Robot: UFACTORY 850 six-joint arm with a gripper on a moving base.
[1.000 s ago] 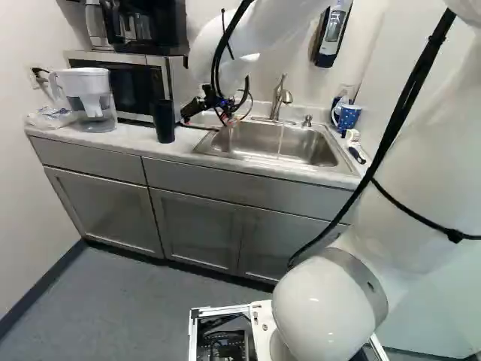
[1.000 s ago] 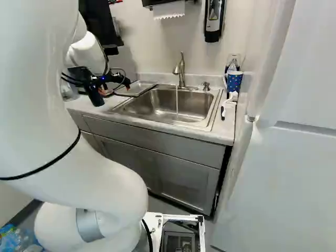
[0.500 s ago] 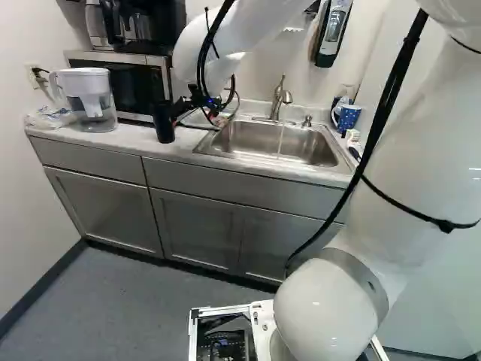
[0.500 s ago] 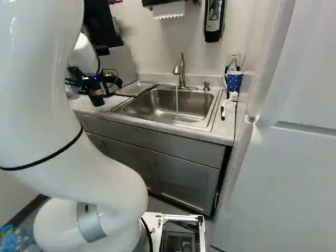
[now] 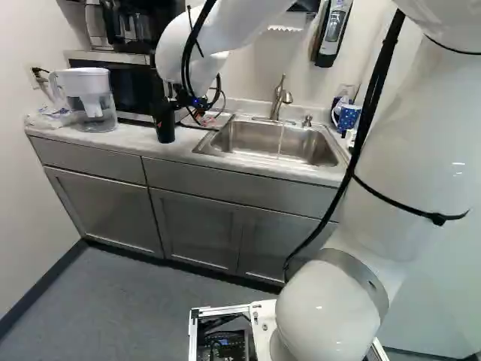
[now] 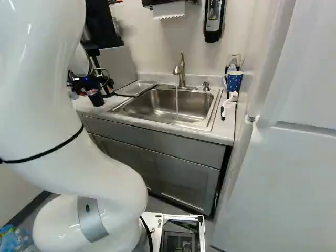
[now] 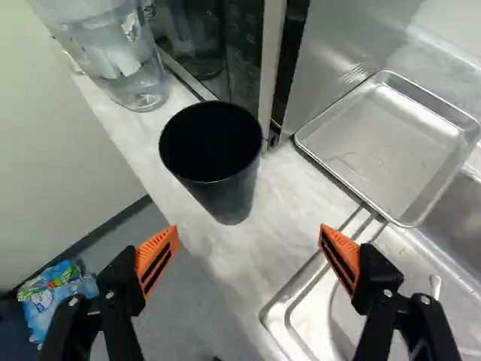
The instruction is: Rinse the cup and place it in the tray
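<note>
The gripper [image 7: 249, 229] has swung in toward the black cup [image 7: 229, 194], so grasping looks next; its 2 fingers stand wide apart, holding nothing. The cup is upright on the counter [image 7: 289, 192] near the front edge, the microwave [image 5: 135, 89] close behind: probably tight room there. The tray [image 7: 383, 143] lies by the sink [image 6: 168, 107].

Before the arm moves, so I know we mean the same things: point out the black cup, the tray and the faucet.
Black cup [image 7: 234, 197]: wrist view, outer wall below the rim.
Metal tray [image 7: 387, 143]: wrist view, bare flat bottom.
Faucet [image 6: 181, 80]: right base view, upright body under the spout.
</note>
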